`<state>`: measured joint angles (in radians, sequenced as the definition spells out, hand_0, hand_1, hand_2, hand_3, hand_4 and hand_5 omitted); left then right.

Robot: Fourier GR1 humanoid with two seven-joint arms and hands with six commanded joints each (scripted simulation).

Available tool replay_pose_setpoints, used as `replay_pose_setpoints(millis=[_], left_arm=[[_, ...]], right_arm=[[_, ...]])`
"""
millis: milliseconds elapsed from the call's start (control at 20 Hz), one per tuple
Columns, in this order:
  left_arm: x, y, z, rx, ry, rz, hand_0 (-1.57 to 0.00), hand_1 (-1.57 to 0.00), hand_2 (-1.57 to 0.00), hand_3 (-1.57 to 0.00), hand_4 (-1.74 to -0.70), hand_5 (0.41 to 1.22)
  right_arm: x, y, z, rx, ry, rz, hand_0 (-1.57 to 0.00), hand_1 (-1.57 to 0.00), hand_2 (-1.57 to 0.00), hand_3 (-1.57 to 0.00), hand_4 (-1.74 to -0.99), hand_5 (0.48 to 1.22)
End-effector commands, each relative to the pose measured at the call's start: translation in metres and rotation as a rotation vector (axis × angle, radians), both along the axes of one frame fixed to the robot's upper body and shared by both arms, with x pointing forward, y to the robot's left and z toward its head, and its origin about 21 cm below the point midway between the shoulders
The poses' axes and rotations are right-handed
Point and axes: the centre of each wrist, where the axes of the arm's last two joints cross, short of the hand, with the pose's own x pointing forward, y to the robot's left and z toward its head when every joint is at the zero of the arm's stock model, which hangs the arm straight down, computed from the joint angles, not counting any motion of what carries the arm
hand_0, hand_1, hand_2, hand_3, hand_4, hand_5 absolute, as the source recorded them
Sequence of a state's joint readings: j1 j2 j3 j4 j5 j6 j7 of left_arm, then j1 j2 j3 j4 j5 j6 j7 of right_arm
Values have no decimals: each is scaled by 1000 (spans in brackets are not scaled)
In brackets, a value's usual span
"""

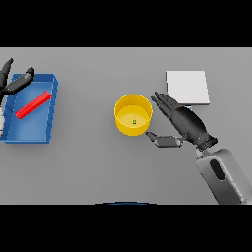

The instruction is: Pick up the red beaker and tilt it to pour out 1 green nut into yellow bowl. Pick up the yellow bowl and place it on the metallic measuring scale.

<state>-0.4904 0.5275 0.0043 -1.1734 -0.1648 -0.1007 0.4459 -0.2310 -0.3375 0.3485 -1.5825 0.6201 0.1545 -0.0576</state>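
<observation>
Red beaker [33, 105] is lying on its side in the blue tray [50, 114] at frame left, long axis running lower left to upper right, beside the left hand [15, 83], fingers spread. Centre frame, the yellow bowl [133, 114] is holding a green nut [134, 122], so pouring looks done. The right hand [183, 123], fingers straight, thumb apart, is nearing the bowl and must close round it, then lift toward the scale [187, 87] at upper right.
</observation>
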Motion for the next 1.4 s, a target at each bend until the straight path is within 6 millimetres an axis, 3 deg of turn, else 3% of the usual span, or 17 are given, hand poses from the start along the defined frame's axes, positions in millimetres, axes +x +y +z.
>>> replay_pose_setpoints(millis=[0,300,600,950,1150,1350], left_arm=[[-1,0,-3,-7,0,-3,-5,-4,-4,-4,-809,688],[-3,4,-2,-3,15,-11,0,0,0,0,-805,691],[-2,6,1,-17,12,-5,1,1,1,1,-808,695],[-5,13,2,5,8,-6,1,1,1,1,-801,703],[-5,13,-3,10,18,-8,1,1,1,1,-797,704],[-4,12,0,20,16,-4,1,1,1,1,-789,714]], right_arm=[[6,6,3,-68,-7,41,1,1,1,1,-1150,630],[33,29,13,-333,-41,264,1,1,1,1,-1161,643],[52,50,5,-463,6,406,1,1,1,1,-1155,646],[68,75,1,-632,73,468,1,1,1,1,-1174,674],[75,79,-7,-672,114,474,1,1,1,-8,-1186,684],[77,83,-11,-678,134,455,1,-15,-37,-77,-1234,770]])
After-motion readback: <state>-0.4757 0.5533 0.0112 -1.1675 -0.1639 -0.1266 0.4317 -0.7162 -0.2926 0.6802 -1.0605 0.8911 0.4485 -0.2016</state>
